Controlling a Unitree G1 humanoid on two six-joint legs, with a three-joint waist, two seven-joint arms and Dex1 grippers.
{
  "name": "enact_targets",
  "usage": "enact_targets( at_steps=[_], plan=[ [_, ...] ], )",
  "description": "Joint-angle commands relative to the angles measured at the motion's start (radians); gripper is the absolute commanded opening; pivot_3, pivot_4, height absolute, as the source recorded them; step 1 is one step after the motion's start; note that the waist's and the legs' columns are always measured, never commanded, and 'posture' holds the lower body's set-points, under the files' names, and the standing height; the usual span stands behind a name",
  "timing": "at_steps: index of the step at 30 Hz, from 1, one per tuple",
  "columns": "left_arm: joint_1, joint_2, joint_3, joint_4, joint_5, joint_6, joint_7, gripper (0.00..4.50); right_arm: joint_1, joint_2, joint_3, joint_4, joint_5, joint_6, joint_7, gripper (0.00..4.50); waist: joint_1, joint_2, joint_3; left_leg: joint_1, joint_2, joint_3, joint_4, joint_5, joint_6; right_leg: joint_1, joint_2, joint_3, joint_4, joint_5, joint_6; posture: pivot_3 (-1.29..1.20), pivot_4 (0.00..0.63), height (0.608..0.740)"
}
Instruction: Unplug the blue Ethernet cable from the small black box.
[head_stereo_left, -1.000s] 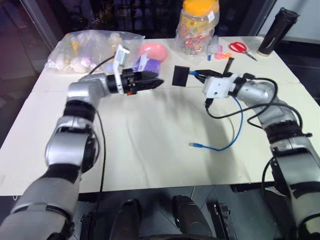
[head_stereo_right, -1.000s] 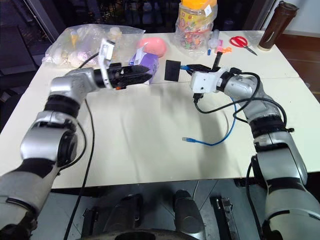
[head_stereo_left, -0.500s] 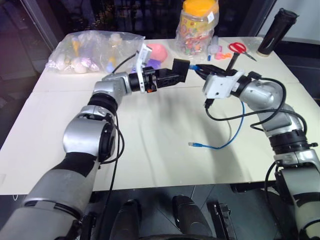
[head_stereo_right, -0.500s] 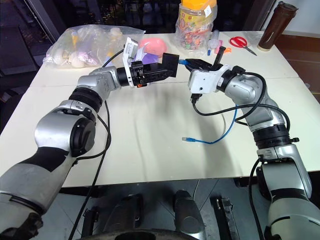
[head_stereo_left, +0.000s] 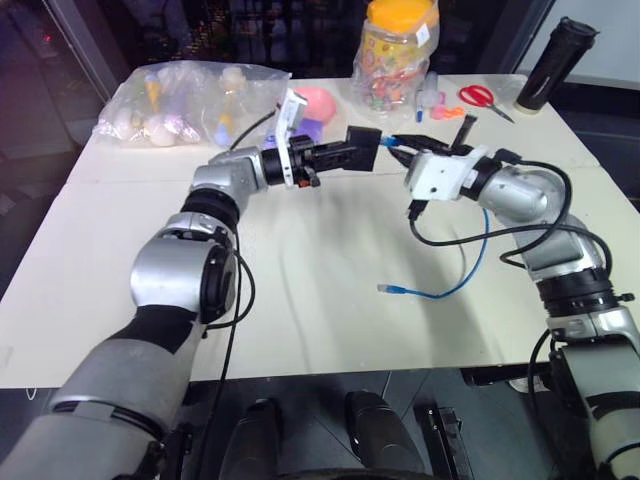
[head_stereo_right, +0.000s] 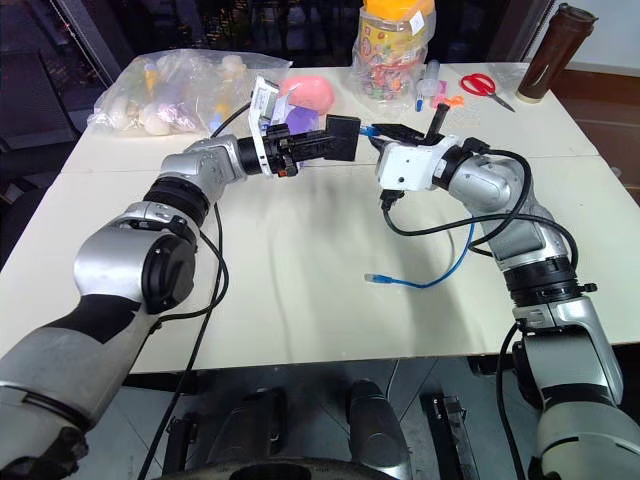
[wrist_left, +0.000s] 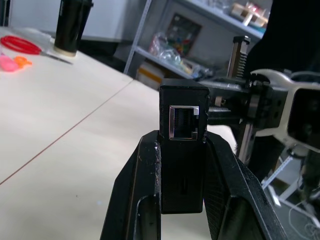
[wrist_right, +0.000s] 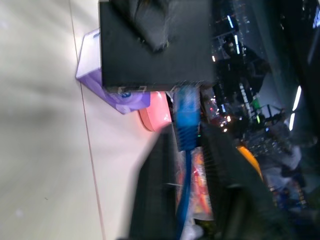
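The plug still in the box, both held above the worktop

Best to keep the left gripper (head_stereo_left: 340, 157) clenched hard on the box (head_stereo_left: 361, 149) and draw the cable (head_stereo_left: 470, 270) straight out along its socket, without twisting. The right gripper (wrist_right: 187, 145) has its fingers around the plug beside the box; how tight, I cannot tell. The box is matte black and square; the cable is thin bright blue, trailing from the box down onto the worktop (head_stereo_left: 300, 290).

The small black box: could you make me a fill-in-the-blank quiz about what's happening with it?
The small black box is clamped in the robot's ___ pincer. The cable running up to the box is coloured ___. Its free plug lies on the ___.
Missing words: left, blue, table.
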Motion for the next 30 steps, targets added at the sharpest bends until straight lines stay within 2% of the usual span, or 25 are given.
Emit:
enact_targets(
  at_steps=[1, 3, 5, 6, 7, 9, 10, 13, 16, 21, 30],
  plan=[
    [-0.014, 0.012, 0.027, -0.016, 0.001, -0.017, 0.008, 0.51, 0.072, -0.034, -0.094, -0.135, 0.061, 0.136, 0.020, 2.59, 0.002, 0.000, 0.000, 0.000, 0.000, 0.000, 0.000, 0.000, 0.000, 0.000, 0.000, 0.000, 0.000, 0.000, 0.000, 0.00, 0.150, 0.739],
    [-0.013, 0.014, 0.038, -0.016, -0.004, -0.016, 0.015, 0.51, 0.139, -0.012, -0.158, -0.230, 0.152, 0.259, 0.030, 2.59, 0.007, 0.000, 0.000, -0.001, 0.000, -0.001, 0.000, 0.000, 0.000, 0.000, 0.000, -0.001, 0.000, 0.000, 0.000, 0.00, 0.150, 0.739],
    [-0.016, 0.016, 0.058, -0.017, -0.017, -0.006, 0.017, 0.51, 0.190, 0.057, -0.243, -0.341, 0.297, 0.450, 0.006, 2.59, 0.010, 0.000, 0.000, -0.001, 0.000, -0.001, 0.000, 0.000, 0.000, 0.000, 0.000, -0.001, 0.000, 0.000, 0.000, 0.00, 0.150, 0.739],
    [-0.018, 0.016, 0.073, -0.020, -0.029, 0.006, 0.012, 0.51, 0.222, 0.128, -0.317, -0.436, 0.468, 0.620, -0.040, 2.59, 0.010, 0.000, 0.000, -0.001, 0.000, -0.001, 0.000, 0.000, 0.000, 0.000, 0.000, -0.001, 0.000, 0.000, 0.000, 0.00, 0.150, 0.739],
    [-0.018, 0.017, 0.090, -0.025, -0.045, 0.024, -0.007, 0.51, 0.268, 0.211, -0.394, -0.544, 0.722, 0.787, -0.121, 2.59, 0.010, 0.000, 0.000, -0.001, 0.000, -0.001, 0.000, 0.000, 0.000, 0.000, 0.000, -0.001, 0.000, 0.000, 0.000, 0.00, 0.150, 0.739],
    [-0.007, 0.017, 0.102, -0.040, -0.059, 0.039, -0.043, 0.51, 0.336, 0.341, -0.488, -0.692, 1.133, 0.978, -0.268, 2.59, 0.012, 0.000, 0.000, 0.000, 0.001, -0.003, 0.000, 0.000, 0.000, 0.000, 0.001, -0.002, 0.002, 0.000, 0.000, 0.00, 0.150, 0.739],
    [-0.003, 0.016, 0.106, -0.044, -0.065, 0.056, -0.066, 0.51, 0.353, 0.380, -0.510, -0.724, 1.256, 1.016, -0.321, 2.59, 0.012, 0.000, 0.000, 0.000, 0.002, -0.004, -0.001, 0.000, 0.000, 0.001, 0.001, -0.003, 0.002, 0.000, -0.001, 0.00, 0.150, 0.739],
    [-0.006, 0.024, 0.144, -0.053, -0.120, 0.178, -0.143, 0.51, 0.365, 0.448, -0.522, -0.754, 1.424, 1.056, -0.421, 2.59, 0.012, 0.000, 0.000, 0.000, 0.001, -0.004, 0.000, 0.000, 0.000, 0.001, 0.001, -0.003, 0.002, 0.001, -0.001, 0.00, 0.150, 0.739],
    [-0.001, 0.030, 0.160, -0.081, -0.164, 0.312, -0.238, 0.51, 0.367, 0.490, -0.498, -0.760, 1.486, 1.050, -0.476, 2.59, 0.013, 0.000, 0.000, 0.000, 0.001, -0.004, 0.001, 0.000, 0.000, 0.001, 0.001, -0.003, 0.002, 0.001, -0.002, 0.00, 0.150, 0.739],
    [0.036, 0.015, 0.134, -0.142, -0.178, 0.399, -0.285, 0.51, 0.344, 0.520, -0.463, -0.729, 1.448, 0.997, -0.500, 2.59, 0.013, 0.000, 0.000, 0.000, 0.001, -0.004, 0.000, 0.000, 0.000, 0.001, 0.001, -0.003, 0.002, 0.001, -0.001, 0.00, 0.150, 0.739],
    [0.076, -0.013, 0.095, -0.197, -0.183, 0.424, -0.294, 0.51, 0.298, 0.534, -0.418, -0.644, 1.406, 0.947, -0.455, 2.59, 0.013, 0.000, 0.000, 0.000, 0.001, -0.004, 0.000, 0.000, 0.000, 0.001, 0.001, -0.003, 0.002, 0.001, -0.001, 0.00, 0.150, 0.739]
  ],
)
